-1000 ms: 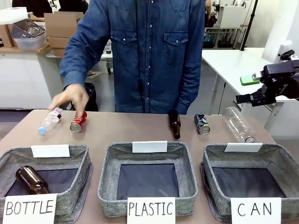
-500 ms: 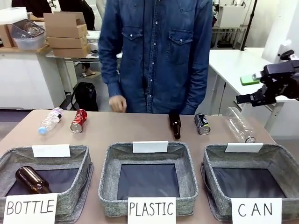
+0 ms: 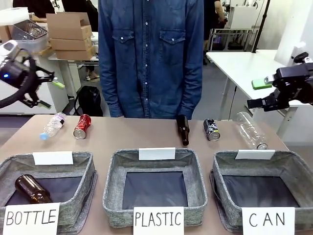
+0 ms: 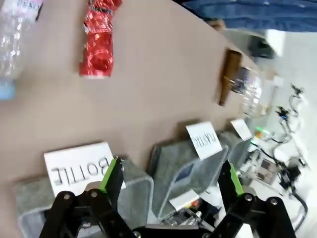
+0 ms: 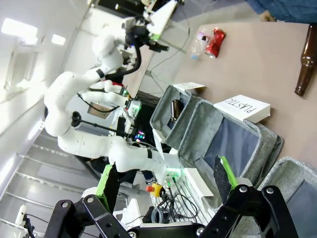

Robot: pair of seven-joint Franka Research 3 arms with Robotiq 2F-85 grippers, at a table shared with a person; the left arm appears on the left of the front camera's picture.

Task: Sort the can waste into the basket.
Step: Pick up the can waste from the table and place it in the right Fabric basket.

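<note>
two cans lay on the brown desk (image 3: 137,138): the dark can (image 3: 212,129) just beyond the "can" basket (image 3: 293,161), the red can (image 3: 82,127) far to that basket's left. left gripper (image 3: 50,94) and right gripper (image 3: 257,93) hung high above them, wide open and empty. a white table (image 3: 239,63) stood behind.

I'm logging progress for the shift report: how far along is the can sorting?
Done: nothing; the CAN basket shows just its dark floor. In hand: nothing; the left gripper and right gripper hover open, raised at either end of the table. Left: the red can and the dark can both lie on its far side, each to be picked and dropped in.
</note>
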